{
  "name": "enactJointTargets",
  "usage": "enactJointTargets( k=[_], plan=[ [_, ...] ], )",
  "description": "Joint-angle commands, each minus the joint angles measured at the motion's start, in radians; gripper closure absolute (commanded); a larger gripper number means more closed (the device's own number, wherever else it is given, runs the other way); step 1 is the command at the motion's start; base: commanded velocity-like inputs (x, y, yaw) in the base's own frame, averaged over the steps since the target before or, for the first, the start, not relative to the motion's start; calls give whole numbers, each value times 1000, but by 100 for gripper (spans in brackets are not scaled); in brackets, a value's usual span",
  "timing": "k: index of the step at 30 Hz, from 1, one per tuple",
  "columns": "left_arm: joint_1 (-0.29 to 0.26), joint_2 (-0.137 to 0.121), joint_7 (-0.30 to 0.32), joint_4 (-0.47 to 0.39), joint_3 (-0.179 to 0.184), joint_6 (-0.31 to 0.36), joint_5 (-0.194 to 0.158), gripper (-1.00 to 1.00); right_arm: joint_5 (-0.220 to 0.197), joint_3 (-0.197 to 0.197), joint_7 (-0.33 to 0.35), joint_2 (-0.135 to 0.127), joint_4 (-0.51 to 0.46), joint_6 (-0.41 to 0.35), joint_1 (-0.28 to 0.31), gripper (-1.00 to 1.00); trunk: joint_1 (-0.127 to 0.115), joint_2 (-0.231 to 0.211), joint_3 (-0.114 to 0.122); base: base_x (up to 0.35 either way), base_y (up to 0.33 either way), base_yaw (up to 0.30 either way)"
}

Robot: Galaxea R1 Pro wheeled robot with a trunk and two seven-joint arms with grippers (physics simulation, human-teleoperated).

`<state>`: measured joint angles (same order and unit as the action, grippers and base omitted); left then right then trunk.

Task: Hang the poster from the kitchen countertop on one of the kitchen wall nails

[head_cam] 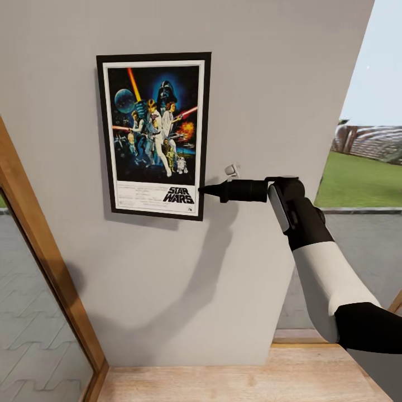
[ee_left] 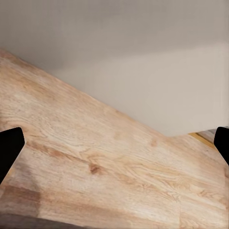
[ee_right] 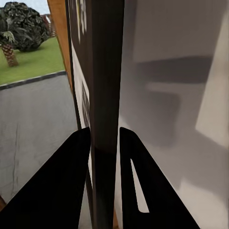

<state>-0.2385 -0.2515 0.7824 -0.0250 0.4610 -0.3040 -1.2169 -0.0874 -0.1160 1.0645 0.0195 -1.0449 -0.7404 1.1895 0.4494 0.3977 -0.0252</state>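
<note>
Right gripper (head_cam: 202, 190), at centre frame in the head view, is seen clamped on the lower right edge of the poster (head_cam: 153, 135), which is held upright and flat against the grey wall (head_cam: 279, 84) at upper left. Colourful figures and "STAR WARS" lettering are framed in black. Edge-on at the wrist, the poster (ee_right: 106, 86) is pinched between both fingers (ee_right: 62, 186). Left gripper (ee_left: 114, 148) is spread wide, its tips cut off.

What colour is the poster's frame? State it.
Black, with a white border inside it; the poster shows this best in the head view.
</note>
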Motion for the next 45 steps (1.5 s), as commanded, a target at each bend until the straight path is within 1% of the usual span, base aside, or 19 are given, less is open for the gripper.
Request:
enactJointTargets(
  k=[1,22,24,29,30,31,45],
  plan=[
    [-1,0,1,0,8,-6,-6,-100,-9,0,-2,0,0,-10,1,100,1,2,-2,0,0,0],
    [-1,0,1,0,8,-6,-6,-100,-9,0,-2,0,0,-10,1,100,1,2,-2,1,0,0],
    [0,-6,1,0,11,-6,-6,-100,-9,-1,-2,0,0,-10,1,100,1,2,-2,116,0,0],
    [1,-9,1,0,13,-6,-6,-100,-9,-1,-1,0,0,-10,1,100,1,2,-2,208,0,0],
    [1,-9,1,0,13,-6,-6,-100,-100,-3,-4,-43,48,79,1,-100,1,2,-2,76,0,0],
    [1,-9,1,0,13,-6,-6,-100,-9,-1,-2,0,1,-9,1,-100,1,2,-2,49,0,0],
    [1,-9,1,0,13,-6,-6,-100,-8,-1,-5,-1,1,-11,1,-100,1,2,-2,11,0,0]
  ],
)
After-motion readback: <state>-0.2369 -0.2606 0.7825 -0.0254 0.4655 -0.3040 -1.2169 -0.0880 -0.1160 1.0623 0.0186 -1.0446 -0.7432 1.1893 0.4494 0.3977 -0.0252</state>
